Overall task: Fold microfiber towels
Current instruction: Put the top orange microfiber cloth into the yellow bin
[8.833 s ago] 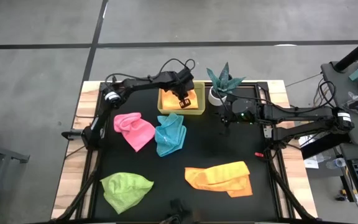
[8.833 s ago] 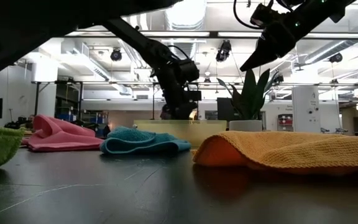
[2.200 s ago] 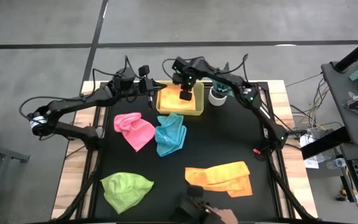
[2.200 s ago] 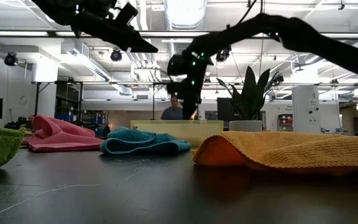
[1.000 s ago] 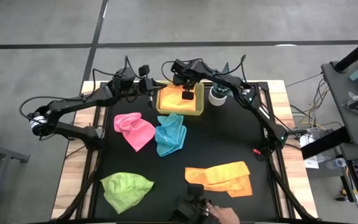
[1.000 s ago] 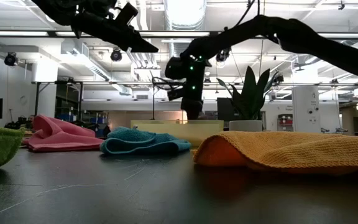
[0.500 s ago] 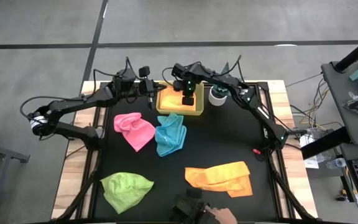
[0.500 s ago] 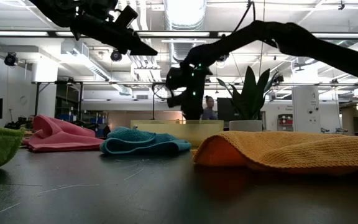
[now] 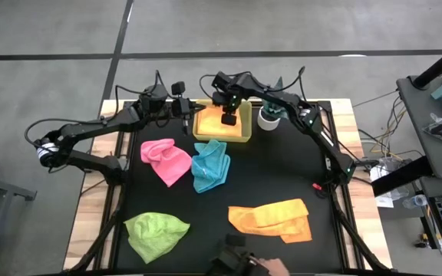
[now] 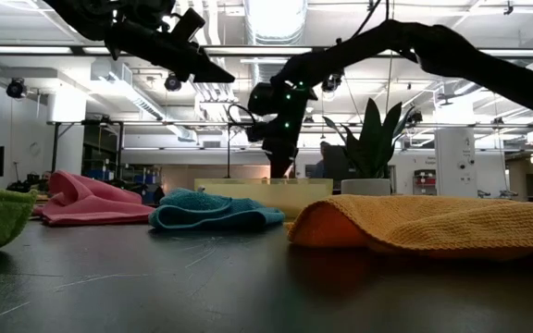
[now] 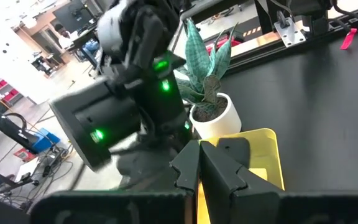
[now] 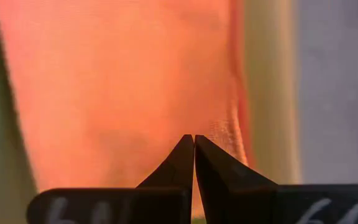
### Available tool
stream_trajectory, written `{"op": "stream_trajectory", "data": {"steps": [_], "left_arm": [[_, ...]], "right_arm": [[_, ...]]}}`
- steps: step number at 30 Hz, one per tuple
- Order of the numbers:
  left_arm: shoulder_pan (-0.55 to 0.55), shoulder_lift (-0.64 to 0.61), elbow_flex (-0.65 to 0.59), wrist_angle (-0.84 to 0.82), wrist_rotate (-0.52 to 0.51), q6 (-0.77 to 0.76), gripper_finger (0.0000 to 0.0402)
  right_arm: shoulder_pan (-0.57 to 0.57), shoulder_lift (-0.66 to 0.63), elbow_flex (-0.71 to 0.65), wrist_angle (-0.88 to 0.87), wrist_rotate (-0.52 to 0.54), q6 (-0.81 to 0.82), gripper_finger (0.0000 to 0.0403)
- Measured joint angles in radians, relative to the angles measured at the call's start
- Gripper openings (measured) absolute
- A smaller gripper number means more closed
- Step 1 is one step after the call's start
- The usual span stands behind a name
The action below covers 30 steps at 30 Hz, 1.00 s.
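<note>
The right gripper (image 9: 228, 119) is seen over the yellow tray (image 9: 245, 135) at the table's 12 o'clock edge, fingers pressed together tip to tip with nothing between them. In the right wrist view the closed tips (image 12: 193, 140) are poised just above the orange towel in the tray (image 12: 123, 87), the tray wall being visible beside it; contact with the cloth cannot be judged.

The left gripper (image 9: 188, 107) is held above the table at about 11 o'clock, just beside the tray's outer edge, fingers shut and empty; this is confirmed in the left wrist view, where the two dark fingers (image 11: 199, 163) meet in front of the tray and the right arm's wrist.

A teal spiky plant in a white pot (image 9: 268, 115) stands just at 3 o'clock of the tray.

Remaining towels, all lying crumpled on the black mat:
- pink towel (image 9: 165, 159) at 10 o'clock of the mat's centre
- turquoise towel (image 9: 209, 166) touching the pink one's 3 o'clock side, just below the tray
- lime green towel (image 9: 156, 233) near the 7 o'clock corner
- second orange towel (image 9: 272, 218) at 5 o'clock, well apart from the rest

A person's hand (image 9: 261, 264) is noted at the 6 o'clock edge of the high view
</note>
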Motion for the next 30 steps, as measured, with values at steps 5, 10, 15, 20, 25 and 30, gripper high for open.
{"op": "stream_trajectory", "data": {"steps": [5, 10, 15, 20, 25, 30], "left_arm": [[0.0, 0.0, 0.0, 0.0, -0.001, 0.0, 0.0], [0.0, 0.0, 0.0, 0.0, -0.002, 0.001, 0.0], [0.0, 0.0, 0.0, 0.0, -0.002, 0.0, 0.0], [0.0, 0.0, 0.0, -0.001, -0.002, -0.018, 0.0], [0.0, 0.0, 0.0, -0.01, -0.002, -0.025, 0.0], [0.0, 0.0, 0.0, -0.01, -0.002, -0.027, 0.0]], "right_arm": [[0.005, 0.023, -0.032, 0.022, 0.092, -0.003, 0.0008], [0.001, 0.01, -0.036, 0.022, 0.168, 0.012, 0.0008], [0.002, -0.013, -0.036, -0.006, 0.168, 0.024, 0.0008], [-0.003, -0.02, -0.036, -0.063, 0.172, 0.031, 0.0008], [-0.012, -0.021, -0.066, -0.053, 0.172, 0.038, 0.0008], [-0.027, -0.016, -0.122, -0.012, 0.195, 0.031, 0.0008]]}}
